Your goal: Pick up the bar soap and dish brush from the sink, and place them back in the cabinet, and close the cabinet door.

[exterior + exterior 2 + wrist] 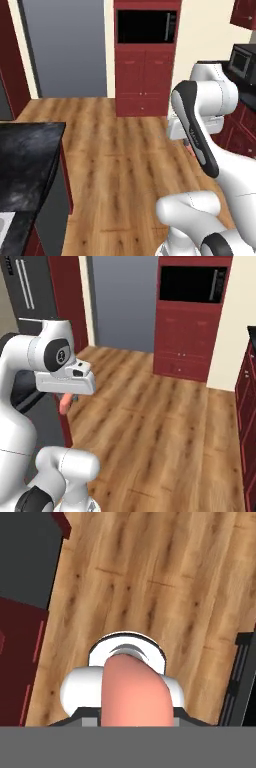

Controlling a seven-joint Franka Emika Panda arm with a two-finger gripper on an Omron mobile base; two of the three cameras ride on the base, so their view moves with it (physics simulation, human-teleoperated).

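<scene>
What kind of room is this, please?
Most likely a home kitchen: a built-in oven sits in a tall dark red cabinet unit, a black marbled stone counter stands at the left, and the floor is wood planks.

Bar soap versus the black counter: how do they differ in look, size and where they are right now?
The bar soap is plain salmon pink; the counter is black with pale marbling. The bar soap is small with a rounded end; the counter is a broad flat slab with straight edges. The bar soap is held above the wood floor, clamped in the jaws; the counter is fixed in place. Both look smooth.
</scene>
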